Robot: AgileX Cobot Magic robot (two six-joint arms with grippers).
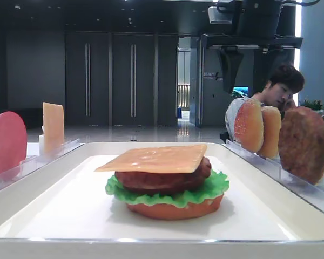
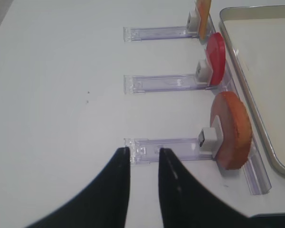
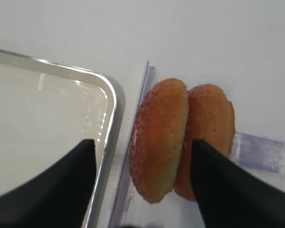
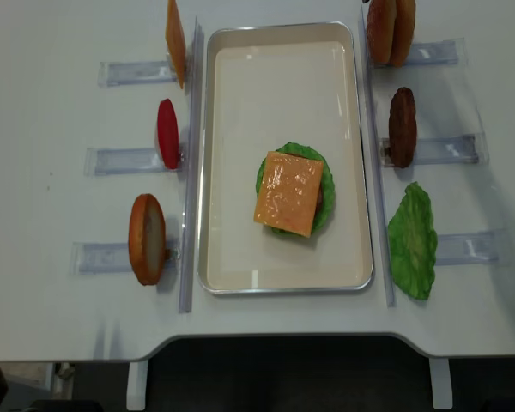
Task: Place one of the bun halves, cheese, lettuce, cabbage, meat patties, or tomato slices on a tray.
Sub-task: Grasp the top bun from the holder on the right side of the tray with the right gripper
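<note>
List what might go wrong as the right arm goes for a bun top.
1. Two bun halves stand pressed together in one rack; the right gripper, jaws wide, straddles the nearer one, so closing may drag both.
2. The cheese lies loose atop the stack on the tray; a hard placement could shift it.

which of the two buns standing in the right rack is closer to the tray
The paler bun half, nearest the tray. The other bun half leans against its far side. The open right hand straddles the nearer one.
</note>
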